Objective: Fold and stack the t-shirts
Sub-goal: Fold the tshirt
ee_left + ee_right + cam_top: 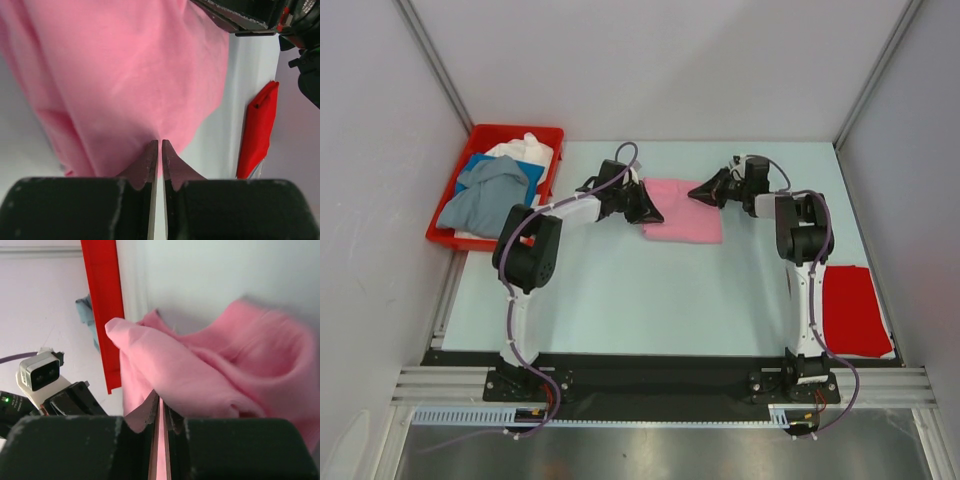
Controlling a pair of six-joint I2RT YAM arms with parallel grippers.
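At the far left corner sits the red bin (510, 130), which we take for the supply: a grey-blue t-shirt (485, 198) lies on top, with a blue t-shirt (485, 165) and a white t-shirt (530, 150) behind it, none yet folded. Next comes our left gripper (648, 208), low at the left edge of the pink t-shirt (688, 218), which lies partly folded at the middle back of the table (620, 290). Its fingers (151, 160) are pressed together with no cloth between the tips. Our right gripper (703, 190) mirrors it at the shirt's far right corner, fingers (150, 410) pinching a bunched fold. We judge both grippers are about to open. At the right edge lies the red t-shirt (855, 310), flat and squared, probably the base of the stack.
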